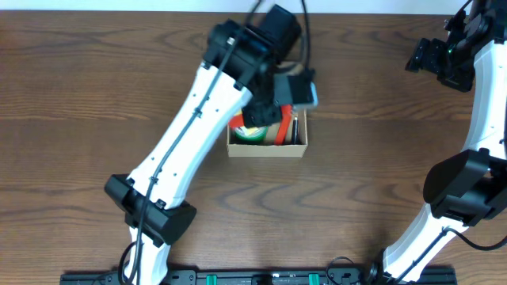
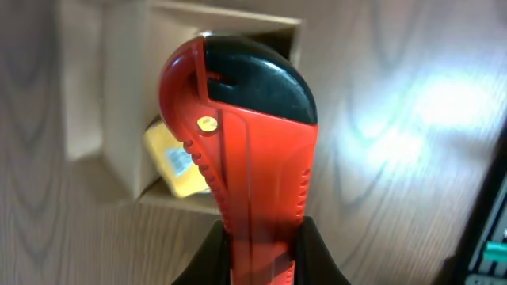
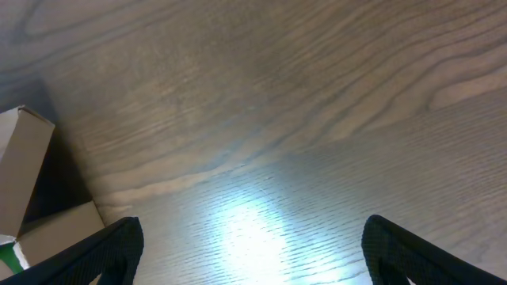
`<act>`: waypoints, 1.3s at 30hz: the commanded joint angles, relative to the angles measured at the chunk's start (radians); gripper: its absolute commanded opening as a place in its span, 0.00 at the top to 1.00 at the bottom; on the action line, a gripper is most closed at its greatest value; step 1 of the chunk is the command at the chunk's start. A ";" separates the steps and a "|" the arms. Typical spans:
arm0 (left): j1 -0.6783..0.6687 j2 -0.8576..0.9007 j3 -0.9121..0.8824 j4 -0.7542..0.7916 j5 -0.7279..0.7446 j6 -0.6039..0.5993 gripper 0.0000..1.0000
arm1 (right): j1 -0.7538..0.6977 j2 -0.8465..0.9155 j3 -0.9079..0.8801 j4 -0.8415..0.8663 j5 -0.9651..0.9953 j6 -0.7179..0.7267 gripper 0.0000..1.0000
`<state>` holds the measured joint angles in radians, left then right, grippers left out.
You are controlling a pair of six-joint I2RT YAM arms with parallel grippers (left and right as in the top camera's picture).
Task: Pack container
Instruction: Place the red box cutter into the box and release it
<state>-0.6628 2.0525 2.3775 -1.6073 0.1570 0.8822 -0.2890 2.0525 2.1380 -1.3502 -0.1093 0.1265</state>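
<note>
The container, a small brown cardboard box point(image 1: 267, 149), sits at the table's middle, its top open. My left gripper point(image 2: 265, 249) is shut on a red and black tool point(image 2: 253, 150) and holds it right above the box; in the overhead view the red tool point(image 1: 283, 127) stands in the box's right half. A yellow item point(image 2: 178, 162) and a green-and-white round item point(image 1: 249, 133) lie inside. The box edge also shows in the right wrist view point(image 3: 24, 178). My right gripper point(image 3: 253, 245) is open and empty above bare wood at the far right.
The left arm point(image 1: 198, 119) crosses the table from the front left to the box and hides its back edge and flap. The right arm point(image 1: 475, 119) stands along the right edge. A black rail point(image 1: 261, 277) runs along the front edge.
</note>
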 commanded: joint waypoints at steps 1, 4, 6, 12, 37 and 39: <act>-0.023 0.003 -0.068 -0.014 0.023 0.099 0.94 | -0.004 0.000 0.001 -0.004 -0.004 0.016 0.10; -0.025 0.003 -0.159 0.018 0.024 0.110 0.94 | -0.004 0.000 0.001 -0.003 -0.004 0.016 0.10; -0.025 0.003 -0.227 0.061 0.018 0.115 0.94 | -0.004 0.000 0.001 -0.003 -0.004 0.017 0.10; -0.025 0.003 -0.377 0.204 -0.003 0.136 0.94 | -0.004 0.000 0.001 -0.003 -0.004 0.019 0.10; -0.024 0.022 -0.480 0.455 -0.066 0.175 0.94 | -0.004 0.000 0.001 -0.003 -0.004 0.018 0.10; -0.024 0.032 -0.480 0.453 -0.091 0.167 0.94 | -0.004 0.000 0.001 -0.003 -0.003 0.018 0.09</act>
<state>-0.6891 2.0556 1.8954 -1.1469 0.1059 1.0538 -0.2890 2.0525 2.1380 -1.3502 -0.1093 0.1295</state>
